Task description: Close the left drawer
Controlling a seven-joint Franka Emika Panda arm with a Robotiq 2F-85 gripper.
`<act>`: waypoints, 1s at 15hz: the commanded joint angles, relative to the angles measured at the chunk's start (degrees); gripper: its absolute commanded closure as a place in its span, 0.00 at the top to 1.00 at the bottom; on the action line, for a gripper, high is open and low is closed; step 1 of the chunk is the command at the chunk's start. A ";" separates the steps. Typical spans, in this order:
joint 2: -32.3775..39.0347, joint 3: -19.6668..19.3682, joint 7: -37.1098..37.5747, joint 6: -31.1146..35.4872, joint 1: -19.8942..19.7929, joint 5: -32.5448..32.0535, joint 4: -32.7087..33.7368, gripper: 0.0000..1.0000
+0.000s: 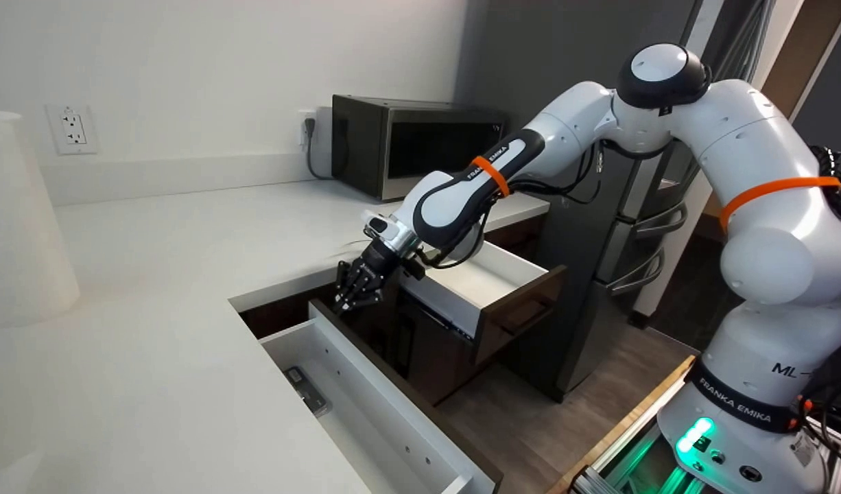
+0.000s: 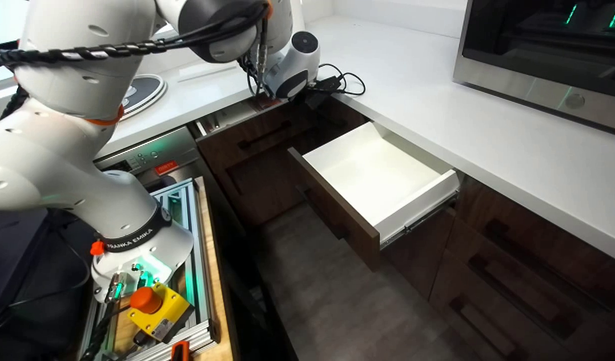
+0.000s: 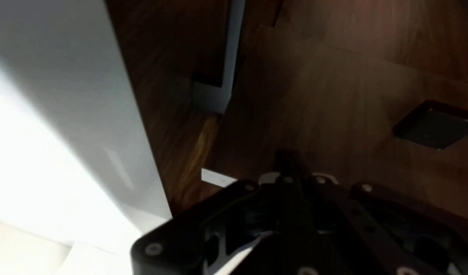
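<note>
The left drawer (image 1: 372, 405) is pulled open in an exterior view, with white inner walls and a dark brown front. Its front (image 2: 232, 150) also shows in an exterior view, with a narrow open gap below the counter. My gripper (image 1: 341, 302) is beside the far end of that drawer's front, in the counter corner; whether it touches is unclear. In an exterior view the fingers are lost in shadow behind the wrist. In the wrist view the gripper (image 3: 291, 170) looks shut and empty, before a dark wood panel (image 3: 314, 99); which panel is unclear.
A narrower white-lined drawer (image 2: 367, 180) stands open next to the arm; it also shows in an exterior view (image 1: 492, 278). The white counter (image 1: 187, 274) bears a microwave (image 1: 420, 144) and a paper roll (image 1: 22, 226). A small dark object (image 1: 307, 391) lies in the left drawer.
</note>
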 commanded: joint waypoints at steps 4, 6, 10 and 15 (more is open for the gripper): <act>7.54 4.70 -6.30 -7.02 -0.79 -0.85 7.12 0.01; 9.96 6.26 -8.02 -8.79 -0.64 -0.51 9.76 0.01; 11.27 6.70 -8.87 -8.98 -0.64 -0.49 10.59 0.01; 10.52 7.27 -7.03 -12.14 -1.30 1.17 8.99 0.00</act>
